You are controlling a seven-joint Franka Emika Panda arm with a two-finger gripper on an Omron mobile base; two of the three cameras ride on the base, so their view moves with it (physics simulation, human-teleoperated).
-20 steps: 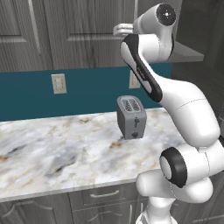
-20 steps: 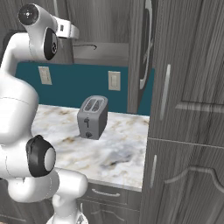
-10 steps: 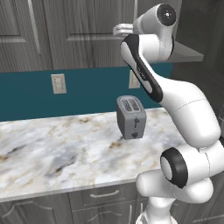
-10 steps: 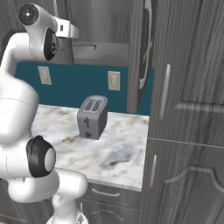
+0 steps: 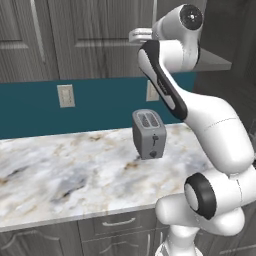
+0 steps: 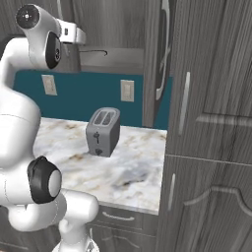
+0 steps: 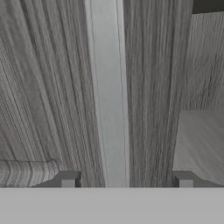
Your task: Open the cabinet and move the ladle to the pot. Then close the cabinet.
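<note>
My gripper (image 7: 126,179) is raised to the dark grey cabinet (image 5: 95,40) and straddles a long silver bar handle (image 7: 108,96). One fingertip (image 7: 68,179) stands on each side of the handle, with a gap on both sides. The white hand (image 5: 137,35) shows high against the door front. One cabinet door (image 6: 162,54) hangs open to the right, baring a grey shelf (image 6: 118,55). A thin dark hooked rod (image 6: 93,50) lies on that shelf beside the hand (image 6: 74,35); I cannot tell whether it is the ladle. The pot is out of view.
A grey toaster (image 5: 149,134) stands on the marble counter (image 5: 65,170) under the arm, also seen from the right (image 6: 102,132). Wall outlets (image 5: 65,95) sit on the teal backsplash. A tall dark cabinet front (image 6: 216,123) fills the right side.
The fingers are still wide apart around the bar handle. The arm and hand have hardly moved.
</note>
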